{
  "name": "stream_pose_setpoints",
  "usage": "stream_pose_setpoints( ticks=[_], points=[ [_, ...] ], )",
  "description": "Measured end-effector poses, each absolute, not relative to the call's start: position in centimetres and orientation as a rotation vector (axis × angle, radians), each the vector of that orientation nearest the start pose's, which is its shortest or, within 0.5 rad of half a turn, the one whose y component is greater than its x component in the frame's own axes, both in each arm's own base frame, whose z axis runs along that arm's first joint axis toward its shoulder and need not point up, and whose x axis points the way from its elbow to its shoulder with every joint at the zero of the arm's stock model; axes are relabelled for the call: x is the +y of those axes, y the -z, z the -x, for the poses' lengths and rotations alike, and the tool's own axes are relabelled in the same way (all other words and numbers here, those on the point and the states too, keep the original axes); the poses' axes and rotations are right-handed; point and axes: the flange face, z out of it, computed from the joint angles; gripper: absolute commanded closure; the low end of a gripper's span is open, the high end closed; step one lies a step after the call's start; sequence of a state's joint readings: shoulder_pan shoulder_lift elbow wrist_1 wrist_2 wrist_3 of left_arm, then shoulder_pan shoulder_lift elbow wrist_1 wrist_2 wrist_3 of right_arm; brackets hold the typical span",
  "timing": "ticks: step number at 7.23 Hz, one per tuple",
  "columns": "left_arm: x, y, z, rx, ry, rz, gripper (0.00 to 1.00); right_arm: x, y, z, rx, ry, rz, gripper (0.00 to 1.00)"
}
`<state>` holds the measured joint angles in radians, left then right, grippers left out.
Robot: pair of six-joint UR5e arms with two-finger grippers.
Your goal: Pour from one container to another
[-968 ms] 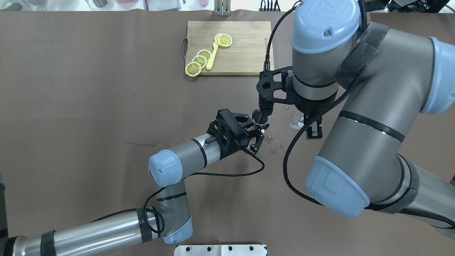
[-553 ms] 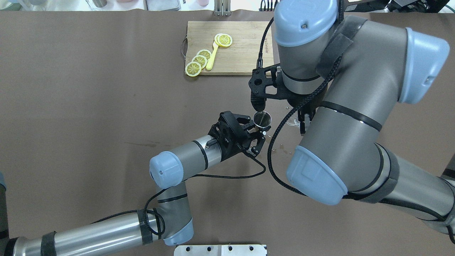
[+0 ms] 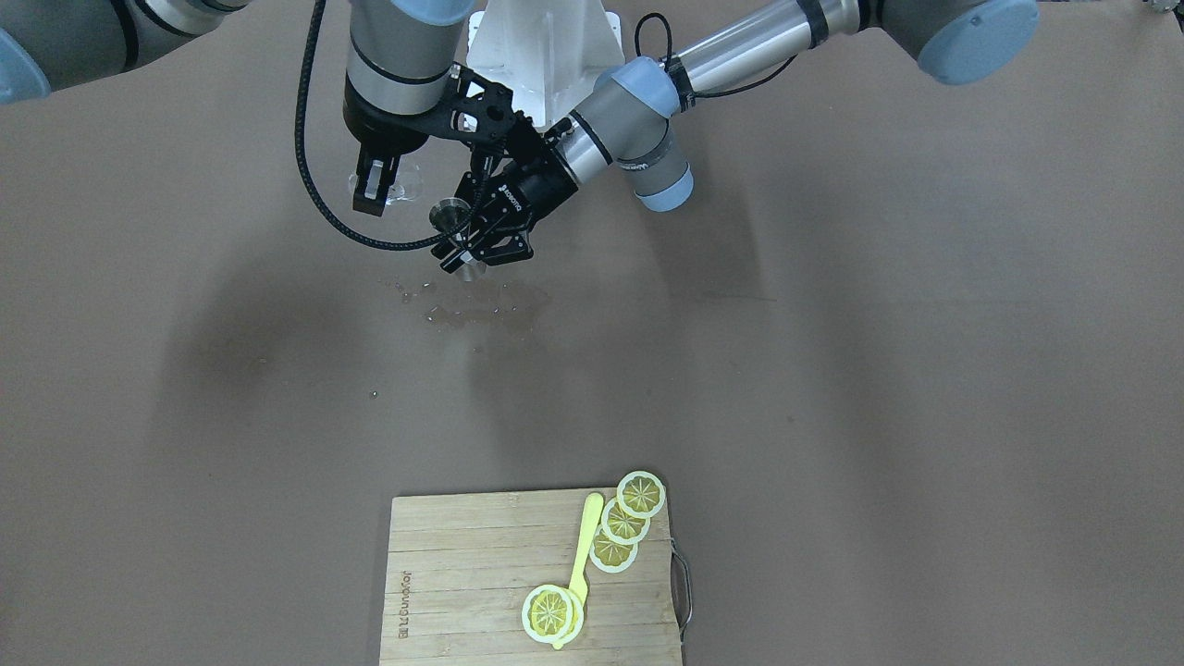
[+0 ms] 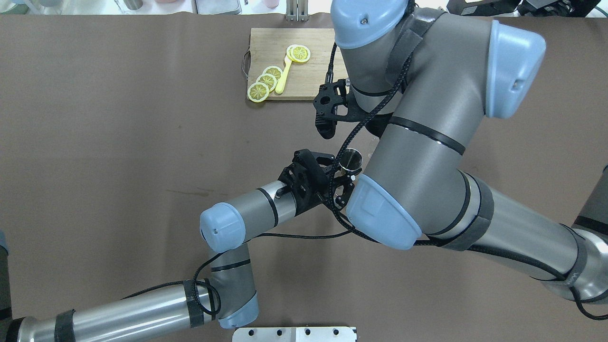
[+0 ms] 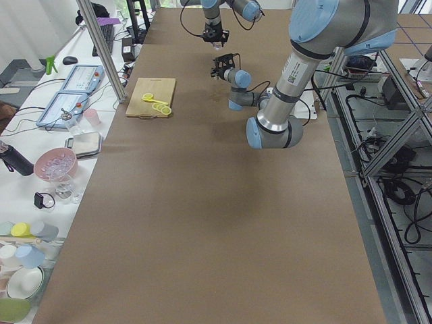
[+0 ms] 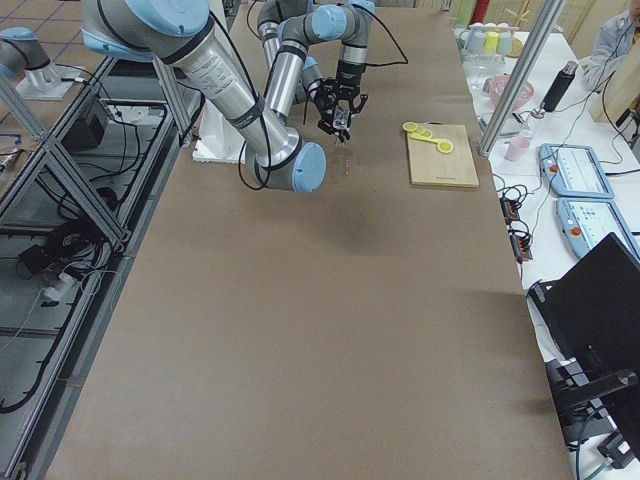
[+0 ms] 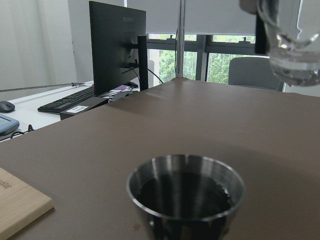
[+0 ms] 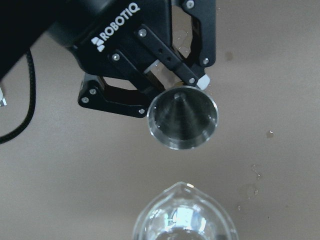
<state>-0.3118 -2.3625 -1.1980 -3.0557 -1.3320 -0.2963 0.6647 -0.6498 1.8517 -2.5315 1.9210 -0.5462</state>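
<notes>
While metal cup (image 8: 183, 118) is pinched between left gripper (image 8: 170, 92) jaws, glass beaker (image 8: 184, 215) is clamped aloft near it in right gripper (image 3: 381, 192) jaws, near upright. Droplets (image 3: 462, 314) noted on table (image 3: 832, 370). Some water seen in beaker; pour judged partly done, remainder left.

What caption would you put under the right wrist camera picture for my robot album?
The left gripper grips a metal cup, the glass beaker hangs near it, over the droplet-spotted table.
</notes>
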Motion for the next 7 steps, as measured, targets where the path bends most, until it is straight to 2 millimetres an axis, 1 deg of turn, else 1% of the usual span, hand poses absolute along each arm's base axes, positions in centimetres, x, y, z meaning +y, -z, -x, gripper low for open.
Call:
stream_pose_setpoints(
  ticks=[3,5,7],
  points=[
    [-37.0,-17.5,-63.6,1.225,-0.426,-1.477,1.00,-44.4,-12.2,41.4,-0.415,1.471,-0.116,1.00],
    [-37.0,-17.5,-63.6,1.225,-0.425,-1.477,1.00,-45.1,-11.3,42.4,-0.408,1.468,-0.080,1.00],
    [-37.0,-17.5,-63.6,1.226,-0.425,-1.477,1.00,-45.7,-11.0,43.2,-0.400,1.465,-0.053,1.00]
  ],
)
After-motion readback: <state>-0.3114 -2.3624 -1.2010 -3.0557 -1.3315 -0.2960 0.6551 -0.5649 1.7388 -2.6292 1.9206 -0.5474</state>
